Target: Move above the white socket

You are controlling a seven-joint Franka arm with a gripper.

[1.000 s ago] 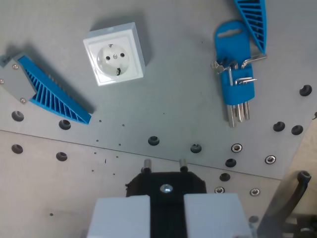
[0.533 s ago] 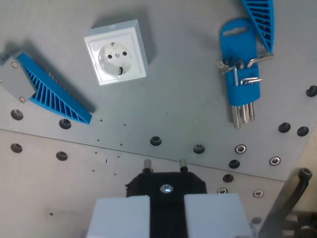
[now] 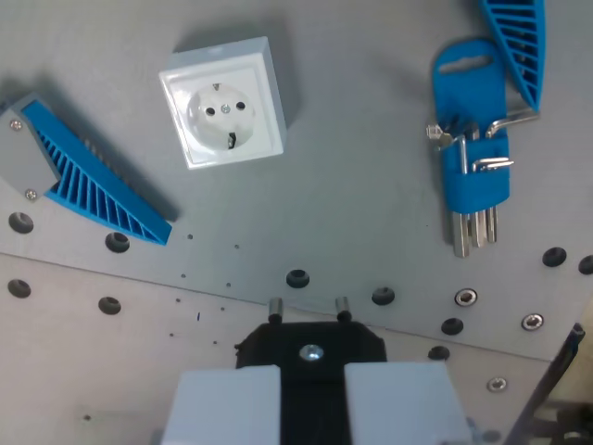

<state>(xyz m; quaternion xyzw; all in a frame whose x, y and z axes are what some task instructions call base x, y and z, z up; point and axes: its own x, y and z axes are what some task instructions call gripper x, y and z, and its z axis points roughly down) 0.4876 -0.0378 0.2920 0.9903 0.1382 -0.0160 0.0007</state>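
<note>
I am looking down at the table (image 3: 352,213) from my wrist, and my claw (image 3: 308,309) is sitting at the bottom middle of the view, the two small metal pins of the black plug it is holding poking out side by side. The pale fingers are closed on that plug, one on each side of it.

The white socket (image 3: 225,116) is lying ahead of my claw and off to the wrist view's left, well apart from the pins. It is resting flat on the grey surface, round recess facing up, its square body turned slightly out of line with my view. So I am judging that the move still calls for travel forward and leftward until the socket's recess is sitting directly under the pins.

The blue ribbed wedge (image 3: 97,181) is lying further to the left of the socket, and the blue hex key holder (image 3: 473,139) is lying ahead and to the right, both clear of my path.
</note>
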